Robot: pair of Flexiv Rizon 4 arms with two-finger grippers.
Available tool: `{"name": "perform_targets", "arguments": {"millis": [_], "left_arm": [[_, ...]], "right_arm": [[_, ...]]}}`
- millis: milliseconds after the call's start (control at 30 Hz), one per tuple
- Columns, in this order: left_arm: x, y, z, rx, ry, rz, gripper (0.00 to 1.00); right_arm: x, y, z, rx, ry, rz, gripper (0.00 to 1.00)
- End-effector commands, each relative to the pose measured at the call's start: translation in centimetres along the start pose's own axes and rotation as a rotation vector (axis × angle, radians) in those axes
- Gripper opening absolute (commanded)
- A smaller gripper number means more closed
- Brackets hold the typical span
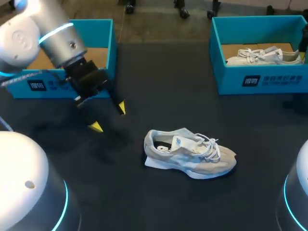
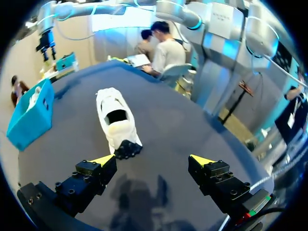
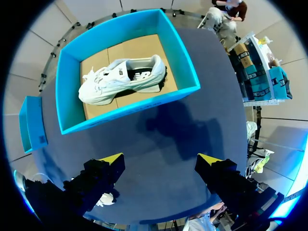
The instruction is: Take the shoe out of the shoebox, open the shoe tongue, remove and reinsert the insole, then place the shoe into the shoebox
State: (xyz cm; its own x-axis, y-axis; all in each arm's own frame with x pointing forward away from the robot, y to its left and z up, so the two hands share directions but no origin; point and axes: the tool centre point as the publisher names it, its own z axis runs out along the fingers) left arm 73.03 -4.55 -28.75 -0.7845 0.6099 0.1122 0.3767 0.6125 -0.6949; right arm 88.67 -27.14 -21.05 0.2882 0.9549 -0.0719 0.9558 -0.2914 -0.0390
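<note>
The shoe (image 1: 190, 156) lies out on the bench (image 1: 159, 86) at lower centre, the left hand (image 1: 109, 117) wide open and empty to its upper left, the right hand (image 3: 161, 161) likewise open and empty, so tongue, insole and return to the upper-left shoebox (image 1: 98, 30) seemingly remain.

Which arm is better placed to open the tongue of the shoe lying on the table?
Left. The open left gripper hovers near the shoe; the right gripper is near the shoebox that holds a second shoe.
</note>
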Motion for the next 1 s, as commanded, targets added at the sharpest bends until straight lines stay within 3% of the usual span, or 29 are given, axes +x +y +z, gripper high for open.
{"name": "perform_targets", "arguments": {"millis": [33, 367, 633, 733, 1000], "left_arm": [[1.9, 0.4, 0.8, 0.138, -0.343, -0.153, 1.0], [1.9, 0.4, 0.8, 0.138, -0.343, -0.153, 1.0], [0.8, 2.1, 4.1, 0.233, -0.362, -0.191, 1.0], [0.6, 2.4, 5.0, 0.335, -0.344, -0.213, 1.0], [0.6, 2.4, 5.0, 0.335, -0.344, -0.213, 1.0]], "right_arm": [[0.0, 0.0, 0.0, 0.0, -0.002, 0.001, 1.0], [0.0, 0.0, 0.0, 0.0, -0.002, 0.001, 1.0], [0.0, 0.0, 0.0, 0.0, -0.002, 0.001, 1.0], [0.0, 0.0, 0.0, 0.0, -0.002, 0.001, 1.0], [0.0, 0.0, 0.0, 0.0, -0.002, 0.001, 1.0]]}}
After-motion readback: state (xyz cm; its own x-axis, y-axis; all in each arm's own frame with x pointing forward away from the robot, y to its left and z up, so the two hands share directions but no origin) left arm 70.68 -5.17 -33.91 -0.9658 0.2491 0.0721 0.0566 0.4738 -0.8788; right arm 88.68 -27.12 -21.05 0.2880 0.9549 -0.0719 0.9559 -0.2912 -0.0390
